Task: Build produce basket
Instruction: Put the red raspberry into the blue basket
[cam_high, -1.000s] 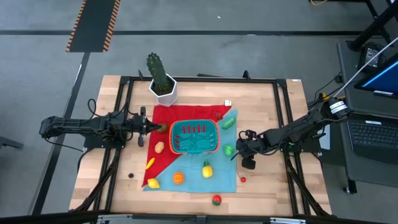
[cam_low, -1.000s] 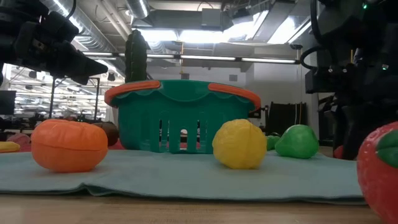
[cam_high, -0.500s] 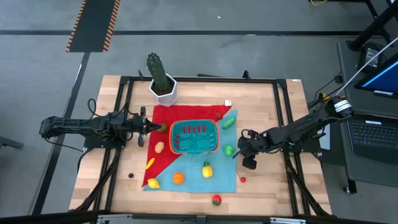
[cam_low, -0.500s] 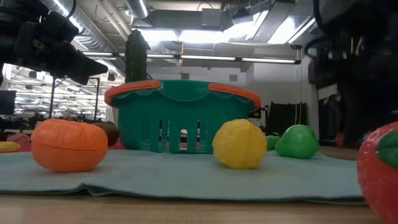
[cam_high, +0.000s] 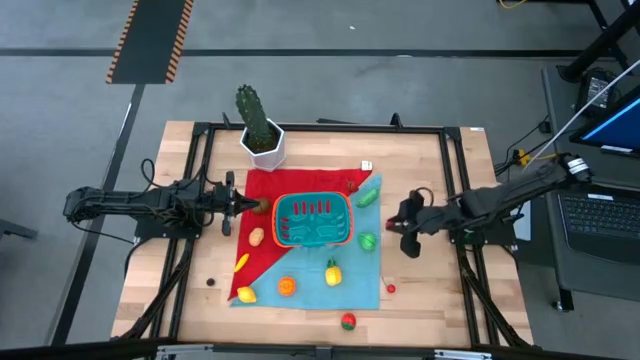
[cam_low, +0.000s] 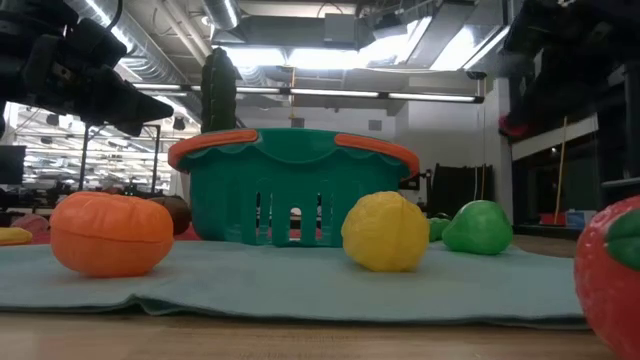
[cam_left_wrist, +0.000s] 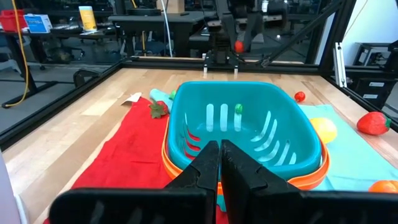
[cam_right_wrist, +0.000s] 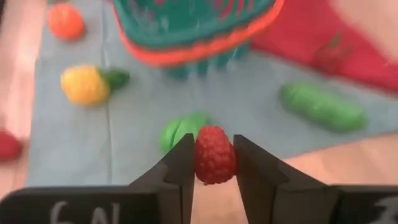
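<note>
The right gripper (cam_right_wrist: 214, 163) pinches a small red raspberry (cam_right_wrist: 215, 155) between its two fingers and holds it in the air, above the bare wood just beside the right edge of the light blue cloth (cam_high: 310, 283). The teal basket (cam_high: 313, 221) with the orange-red rim stands on the cloths in the middle of the table, so from these fingers it lies toward the left arm's side, beyond the green pepper (cam_high: 367, 241) that rests between them. I judge that the coming move must carry the raspberry over this pepper and over the near rim before the fingers let go. The left gripper (cam_high: 237, 205) waits at the other side of the basket, just beside its rim, with its fingers pressed together and nothing between them.
</note>
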